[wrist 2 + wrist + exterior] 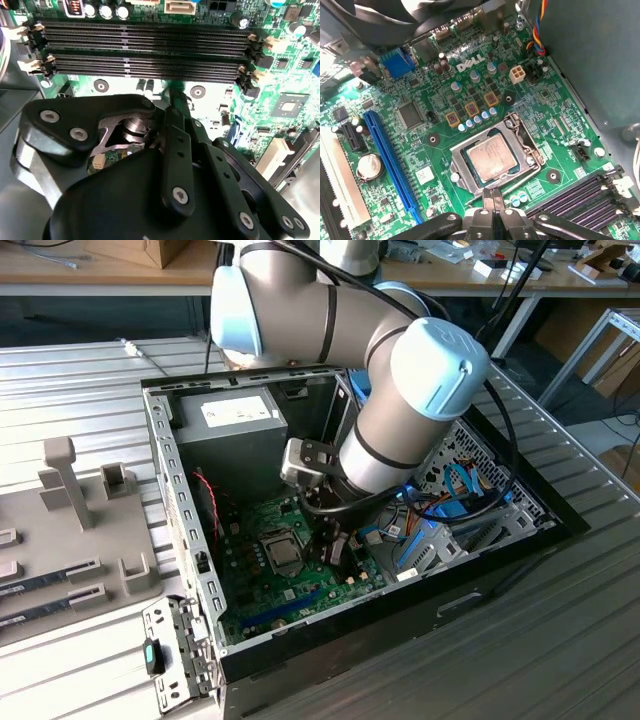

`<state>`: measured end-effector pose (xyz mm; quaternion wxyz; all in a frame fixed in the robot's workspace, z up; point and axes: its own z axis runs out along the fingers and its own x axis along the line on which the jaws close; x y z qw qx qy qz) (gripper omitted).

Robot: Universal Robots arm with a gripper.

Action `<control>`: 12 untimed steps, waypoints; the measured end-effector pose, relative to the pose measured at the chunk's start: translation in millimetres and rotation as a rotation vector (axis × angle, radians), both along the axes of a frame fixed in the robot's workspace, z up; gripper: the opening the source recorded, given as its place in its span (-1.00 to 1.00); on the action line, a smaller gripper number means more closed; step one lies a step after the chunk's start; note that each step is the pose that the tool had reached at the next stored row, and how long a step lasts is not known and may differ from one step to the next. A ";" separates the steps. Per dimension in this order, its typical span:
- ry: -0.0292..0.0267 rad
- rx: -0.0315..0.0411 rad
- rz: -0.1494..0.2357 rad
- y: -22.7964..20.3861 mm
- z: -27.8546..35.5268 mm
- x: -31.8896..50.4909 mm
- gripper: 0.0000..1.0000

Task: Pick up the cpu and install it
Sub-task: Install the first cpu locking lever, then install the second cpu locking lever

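One cpu [491, 158], four memory slots [145, 50], one motherboard [420, 150].

Even overhead light; my arm [400, 400] shades the open case [500, 540] in the exterior view. The cpu [492, 157] shows soft glare in the first wrist view; my near linkage blurs in both wrist views.

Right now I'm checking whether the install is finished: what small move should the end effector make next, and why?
Probably a short, straight lift away from the board. The cpu already lies flat inside the socket frame. The end effector is shut and holds nothing, just off that frame's edge and close to the memory slots, so a sideways move looks riskier.
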<state>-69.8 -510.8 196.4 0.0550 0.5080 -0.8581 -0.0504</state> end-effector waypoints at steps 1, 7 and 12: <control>-0.0001 0.0038 0.000 0.0 0.0 0.0 -0.79; -0.0003 0.0434 0.000 -0.2 16.1 0.0 -0.79; 0.0001 0.0610 0.001 -0.2 35.7 4.0 -0.79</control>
